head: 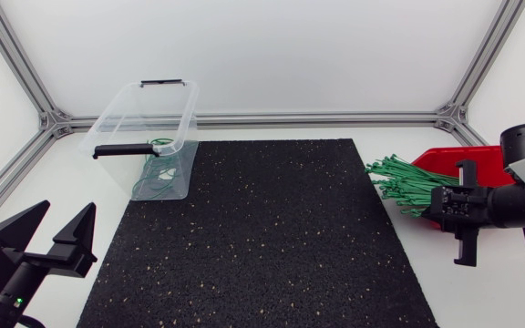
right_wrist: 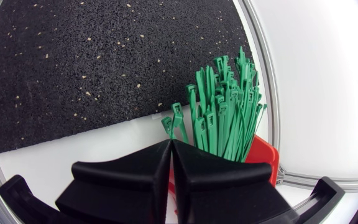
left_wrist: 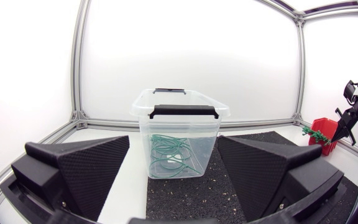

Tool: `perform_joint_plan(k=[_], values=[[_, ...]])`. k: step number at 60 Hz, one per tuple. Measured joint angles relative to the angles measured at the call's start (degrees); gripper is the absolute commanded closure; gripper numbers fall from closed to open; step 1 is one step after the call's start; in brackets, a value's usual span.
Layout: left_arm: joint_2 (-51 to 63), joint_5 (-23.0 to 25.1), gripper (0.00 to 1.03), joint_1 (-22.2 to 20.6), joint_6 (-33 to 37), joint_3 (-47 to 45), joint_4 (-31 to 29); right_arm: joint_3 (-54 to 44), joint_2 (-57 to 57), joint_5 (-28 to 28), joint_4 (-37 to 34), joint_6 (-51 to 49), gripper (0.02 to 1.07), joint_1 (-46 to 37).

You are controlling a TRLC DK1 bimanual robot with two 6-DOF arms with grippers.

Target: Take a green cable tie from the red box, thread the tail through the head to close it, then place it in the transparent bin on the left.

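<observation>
**A:** Starting at the left, what about the left jaws?

**B:** They're spread wide and empty, at the near left corner of the desk (head: 57,178). Beyond them stands the transparent bin (head: 108,123), with looped ties (head: 158,173) already inside.

**A:** And the middle?

**B:** The black mat (head: 262,237).

**A:** And the ties?

**B:** The green cable ties (head: 406,182) bristle out of the red box (head: 468,159) at the right, crowded together. I'd judge them light, springy and slick. Pinch one near its head, or its neighbours may drag along.

**A:** The right jaws?

**B:** They're pressed together just right of the bundle, with nothing visible between them.
</observation>
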Motion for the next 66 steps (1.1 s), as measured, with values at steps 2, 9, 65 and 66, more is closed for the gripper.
perform_joint_plan(k=[2,9,65,66], values=[[0.0,0.0,0.04,0.0,0.0,0.0,0.0,0.09,-0.24,-0.13,-0.2,-0.02,1.01,0.0],[0.0,0.0,0.04,0.0,0.0,0.0,0.0,0.72,-0.72,-1.25,-0.81,0.0,1.01,-0.02],[0.0,0.0,0.04,-0.02,0.0,0.0,0.0,20.06,2.58,-30.38,-16.48,12.15,1.01,-10.93],[0.0,-0.02,0.04,-0.07,0.0,0.0,0.0,20.65,2.32,-30.69,-16.98,12.5,1.01,-10.93]])
